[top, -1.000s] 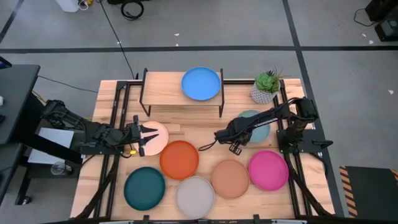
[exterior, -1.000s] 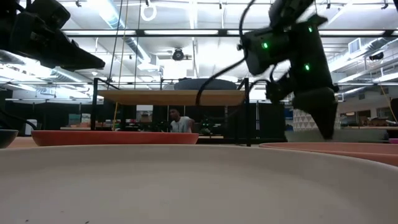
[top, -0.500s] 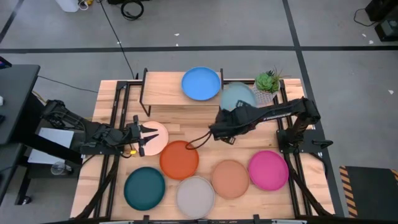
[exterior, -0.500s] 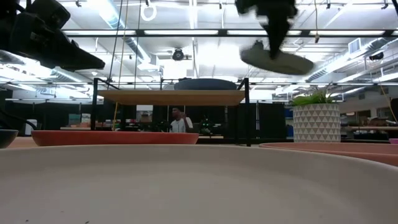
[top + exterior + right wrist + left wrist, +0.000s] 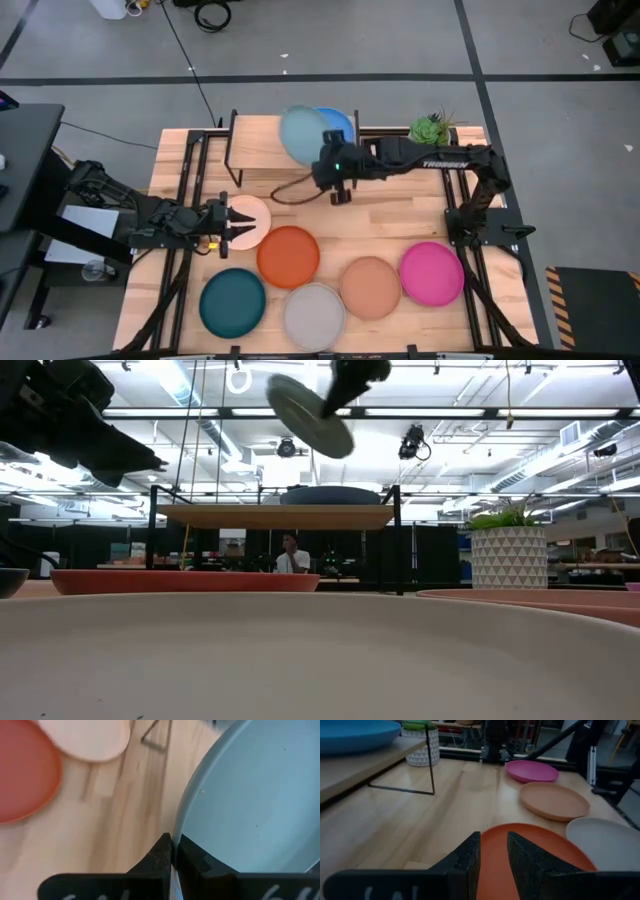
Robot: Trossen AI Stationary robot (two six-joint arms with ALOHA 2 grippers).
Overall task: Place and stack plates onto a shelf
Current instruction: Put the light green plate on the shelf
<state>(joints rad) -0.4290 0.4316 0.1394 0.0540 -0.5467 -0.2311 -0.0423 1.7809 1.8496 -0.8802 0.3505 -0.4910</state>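
Note:
My right gripper (image 5: 322, 160) is shut on the pale blue plate (image 5: 303, 133), held high over the shelf (image 5: 260, 142). It partly covers the blue plate (image 5: 344, 124) that lies flat on the shelf board. My left gripper (image 5: 252, 222) hovers over the cream plate (image 5: 243, 232), its fingers (image 5: 470, 857) a narrow gap apart and empty. The orange (image 5: 288, 256), dark teal (image 5: 232, 303), grey (image 5: 314, 315), salmon (image 5: 370, 287) and magenta (image 5: 432, 272) plates lie flat on the table. My right gripper pinches the pale blue plate's rim (image 5: 176, 827) between its two fingers (image 5: 161, 851), one on each face. The fingers come from the table's right and near side. The plate is lifted clear and hangs tilted in the low view (image 5: 310, 415), above the shelf.
A potted plant (image 5: 430, 136) in a white pot stands at the far right, beside the shelf. Black frame rails run along both table sides (image 5: 185, 190). A person (image 5: 291, 552) shows in the room behind the table.
My right gripper has lifted the pale blue plate off the table's right side and carried it up and toward the far left, over the shelf, where it now overlaps the blue plate. My left gripper's fingers have stayed the same width apart over the cream plate.

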